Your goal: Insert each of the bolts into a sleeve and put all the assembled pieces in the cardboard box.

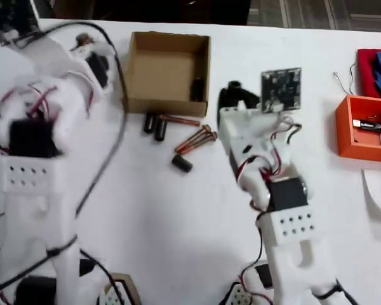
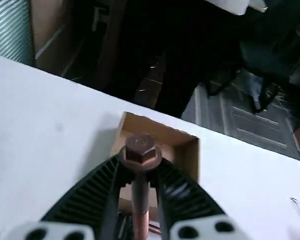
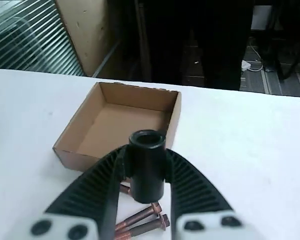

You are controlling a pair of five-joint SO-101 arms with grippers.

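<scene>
Bolt [image 2: 141,150] and sleeve [image 3: 146,165] are each held by an arm. The left jaws are clamped on the copper bolt just under its hex head, with the shank running back between them. The right jaws grip the black sleeve, its open bore showing at their tips.

In the high view the left arm is near the far left corner of the worktop [image 1: 146,216]. The right arm is on the other side of the cardboard box [image 1: 162,73], so the held parts are well apart with the box between them. Mating them will likely turn on bringing shank and bore onto one line.

Between the box and the worktop's near edge, closer to the right arm, lie three loose sleeves [image 1: 181,163], a single bolt [image 1: 181,119] and a pair of bolts [image 1: 195,141]. One dark piece [image 1: 197,89] stands in the box's near right corner. I cannot tell whether it carries a bolt.
</scene>
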